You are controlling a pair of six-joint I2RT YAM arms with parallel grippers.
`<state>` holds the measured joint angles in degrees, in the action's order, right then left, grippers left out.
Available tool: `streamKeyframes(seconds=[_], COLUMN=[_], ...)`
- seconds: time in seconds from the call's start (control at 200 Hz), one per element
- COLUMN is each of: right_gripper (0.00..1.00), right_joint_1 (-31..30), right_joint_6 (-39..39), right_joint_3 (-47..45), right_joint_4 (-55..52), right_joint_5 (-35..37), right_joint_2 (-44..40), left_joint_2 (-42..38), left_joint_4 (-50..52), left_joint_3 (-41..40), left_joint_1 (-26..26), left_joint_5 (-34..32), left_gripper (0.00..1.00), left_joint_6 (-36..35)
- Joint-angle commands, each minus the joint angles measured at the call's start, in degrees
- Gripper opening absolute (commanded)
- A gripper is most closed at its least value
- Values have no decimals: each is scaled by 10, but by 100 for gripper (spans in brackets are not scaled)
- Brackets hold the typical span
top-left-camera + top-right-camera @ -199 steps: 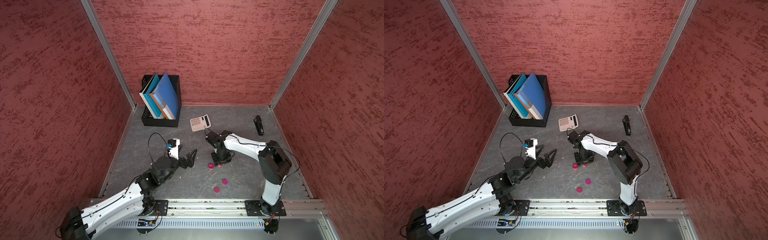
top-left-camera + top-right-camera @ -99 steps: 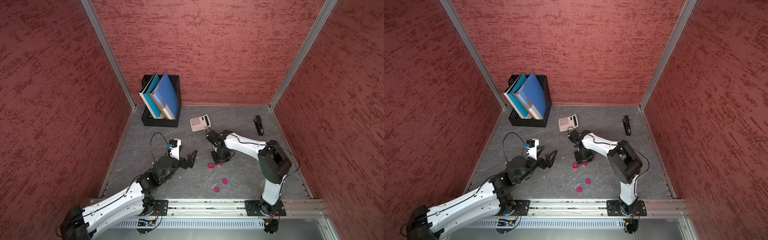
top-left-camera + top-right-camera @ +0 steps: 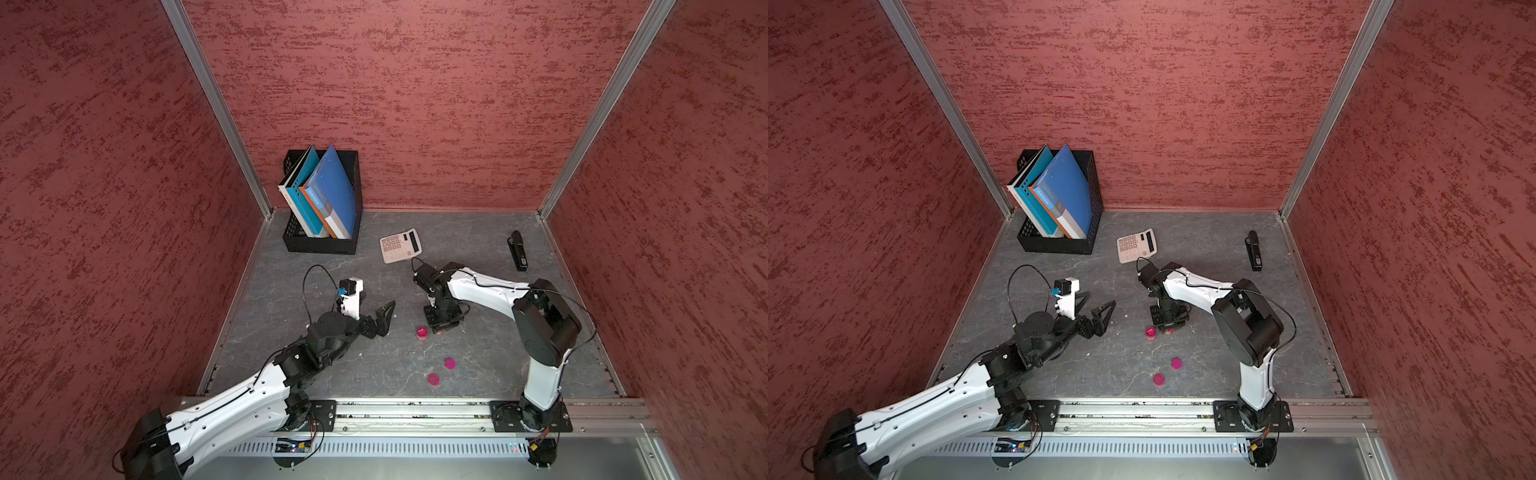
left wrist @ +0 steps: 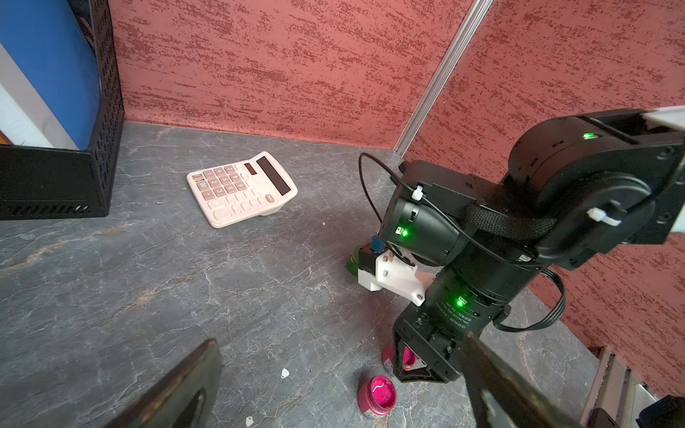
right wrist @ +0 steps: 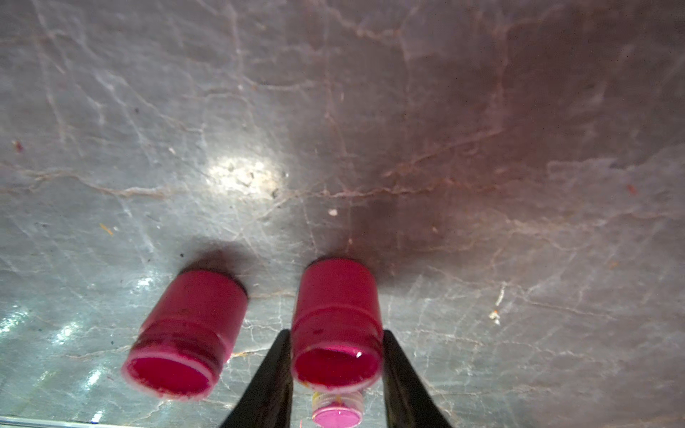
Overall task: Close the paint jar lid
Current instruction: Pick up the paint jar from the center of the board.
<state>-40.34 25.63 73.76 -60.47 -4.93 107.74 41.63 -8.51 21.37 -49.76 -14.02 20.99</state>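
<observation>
Grey marbled tabletop (image 3: 478,232) sits boxed in by red walls. The right gripper (image 5: 335,335) stands narrow, its fingers (image 5: 274,370) pressed against both sides of an open pink paint jar (image 5: 335,296). A second open jar (image 5: 192,326) stands just beside that gripper, apart from the first. Two pink lids (image 3: 450,363) lie loose nearby, toward the arm's base. The left gripper (image 3: 374,309) hovers wide and empty. The jar looks small, light and rigid, with wet paint inside, so it probably tips easily. Holding it upright by its wall seems safest, and a lid by its rim.

Robot lab cell: red walls (image 3: 395,83), calculator (image 3: 400,246), stapler (image 3: 517,250).
</observation>
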Motion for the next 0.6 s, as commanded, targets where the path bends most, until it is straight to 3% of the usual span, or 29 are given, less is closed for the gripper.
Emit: streamKeyframes(seconds=[0.0, 0.28, 0.596], right_gripper=[32, 27, 27], right_joint_1=[2, 3, 3], right_joint_6=[-4, -7, -30], right_joint_3=[5, 30, 143], right_joint_4=[8, -24, -148], right_joint_5=[4, 21, 37], right_joint_2=[3, -17, -79], left_joint_2=[-2, 6, 83], left_joint_4=[0, -10, -136], left_joint_3=[8, -5, -51], left_joint_1=[4, 4, 5], left_joint_5=[1, 8, 41], left_gripper=[100, 100, 100], left_joint_6=[-3, -5, -89])
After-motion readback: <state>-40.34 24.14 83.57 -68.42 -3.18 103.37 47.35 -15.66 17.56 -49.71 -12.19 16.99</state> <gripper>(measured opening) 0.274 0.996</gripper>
